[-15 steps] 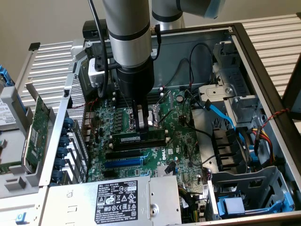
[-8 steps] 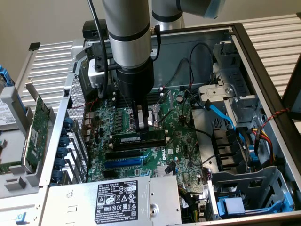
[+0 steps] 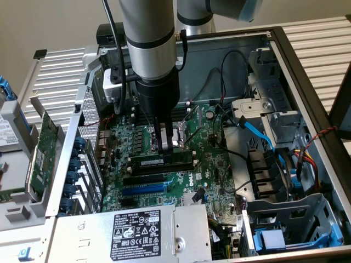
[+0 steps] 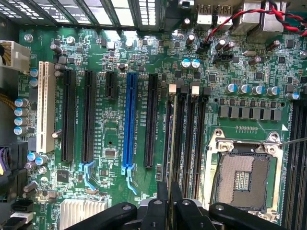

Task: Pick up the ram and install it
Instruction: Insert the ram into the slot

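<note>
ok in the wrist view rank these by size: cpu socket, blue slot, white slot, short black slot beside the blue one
1. silver-framed square CPU socket, clearly largest
2. long blue plastic slot
3. long white plastic slot, slightly shorter than the blue but close
4. short black plastic slot, smallest

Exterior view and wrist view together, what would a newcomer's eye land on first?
Probably the thick silver and black arm reaching down into the open computer case, its gripper closed on the ram low over the green motherboard. In the wrist view, the bright blue slot stands out among black slots, with the bare processor socket a few slots away.
</note>
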Controlling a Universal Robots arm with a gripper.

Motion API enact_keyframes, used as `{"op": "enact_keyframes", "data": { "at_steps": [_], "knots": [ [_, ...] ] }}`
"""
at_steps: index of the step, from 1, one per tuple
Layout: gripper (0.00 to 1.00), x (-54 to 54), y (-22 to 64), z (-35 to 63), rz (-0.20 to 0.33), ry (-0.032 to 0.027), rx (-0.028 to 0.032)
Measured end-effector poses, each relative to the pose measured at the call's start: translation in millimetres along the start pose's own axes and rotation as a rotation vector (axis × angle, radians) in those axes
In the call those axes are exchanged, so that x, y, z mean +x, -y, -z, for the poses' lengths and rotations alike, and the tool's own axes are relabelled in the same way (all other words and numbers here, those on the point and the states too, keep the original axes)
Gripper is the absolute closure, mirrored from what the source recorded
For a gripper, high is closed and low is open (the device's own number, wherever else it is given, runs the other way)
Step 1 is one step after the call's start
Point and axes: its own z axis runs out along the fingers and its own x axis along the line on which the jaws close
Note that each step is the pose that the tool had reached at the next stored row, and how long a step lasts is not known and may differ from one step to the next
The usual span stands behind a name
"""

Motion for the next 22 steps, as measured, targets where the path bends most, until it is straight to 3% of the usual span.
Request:
{"op": "enact_keyframes", "data": {
  "at_steps": [22],
  "knots": [
    [0.86,0.2,-0.7,-2.4,0.000,0.0000,0.0000]
  ]
}}
